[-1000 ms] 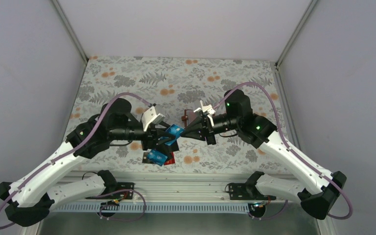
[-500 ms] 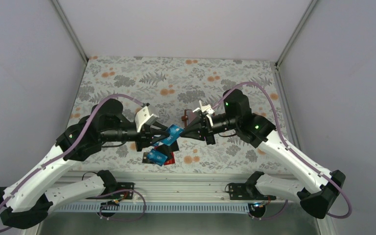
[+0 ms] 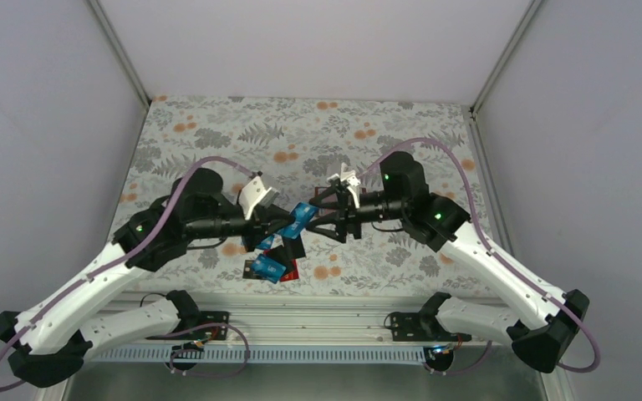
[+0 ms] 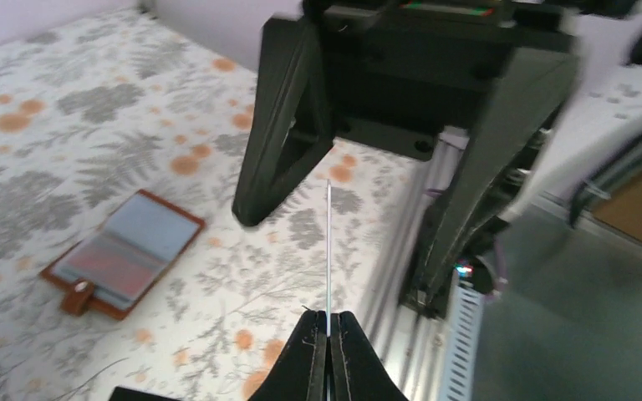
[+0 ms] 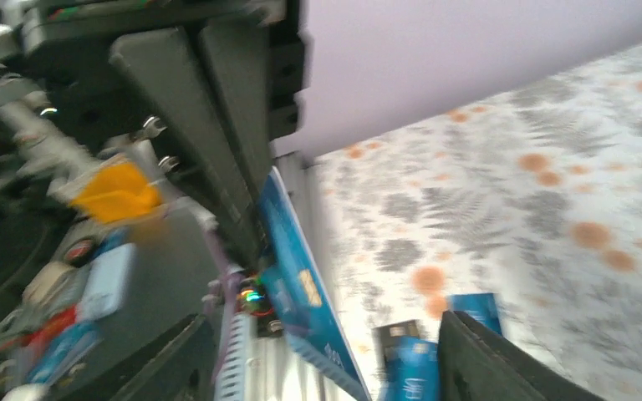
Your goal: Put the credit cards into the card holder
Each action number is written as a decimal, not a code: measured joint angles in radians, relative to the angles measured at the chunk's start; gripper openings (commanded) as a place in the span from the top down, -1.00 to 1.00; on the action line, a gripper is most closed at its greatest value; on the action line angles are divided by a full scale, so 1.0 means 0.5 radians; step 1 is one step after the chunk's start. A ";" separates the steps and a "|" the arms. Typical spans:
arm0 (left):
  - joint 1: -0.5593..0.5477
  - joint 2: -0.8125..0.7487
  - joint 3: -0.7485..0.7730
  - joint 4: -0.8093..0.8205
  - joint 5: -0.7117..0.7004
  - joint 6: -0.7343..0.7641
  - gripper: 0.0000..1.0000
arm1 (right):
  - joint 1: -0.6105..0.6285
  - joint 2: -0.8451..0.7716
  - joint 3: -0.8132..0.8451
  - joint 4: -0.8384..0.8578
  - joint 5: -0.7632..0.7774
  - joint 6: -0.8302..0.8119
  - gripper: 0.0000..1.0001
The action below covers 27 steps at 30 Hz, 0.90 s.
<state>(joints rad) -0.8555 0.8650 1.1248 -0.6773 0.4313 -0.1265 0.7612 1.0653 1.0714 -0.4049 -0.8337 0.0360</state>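
Observation:
A blue credit card hangs in the air between the two arms, and my left gripper is shut on its near end. In the left wrist view the card shows edge-on, rising from the closed left gripper. My right gripper stands open around the card's far end, fingers apart from it; in its own view the card lies between the spread fingers. The brown card holder lies open on the cloth. More cards lie below: blue, red, black.
A floral cloth covers the table. A metal rail with both arm bases runs along the near edge. Grey walls close in the sides and back.
My right gripper has opened and let go of the blue card. My left gripper has closed on the card, after the left arm drew back and came in again.

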 measured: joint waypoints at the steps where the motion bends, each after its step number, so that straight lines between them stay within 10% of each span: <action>1: 0.001 0.021 -0.027 0.038 -0.063 -0.040 0.95 | -0.009 0.002 0.002 0.003 0.109 0.033 -0.55; 12: 0.049 0.756 -0.205 0.579 -0.443 -0.521 0.95 | -0.619 0.134 -0.095 0.047 0.802 0.558 -0.52; 27: 0.324 1.925 0.323 0.700 -0.251 -0.986 0.95 | -1.141 0.749 -0.340 0.148 0.818 0.975 -0.23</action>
<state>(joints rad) -0.6933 1.8275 1.2865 -0.3271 0.3058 -0.6193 0.1909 1.4399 0.9012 -0.3309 -0.4248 0.5236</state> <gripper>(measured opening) 0.026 0.645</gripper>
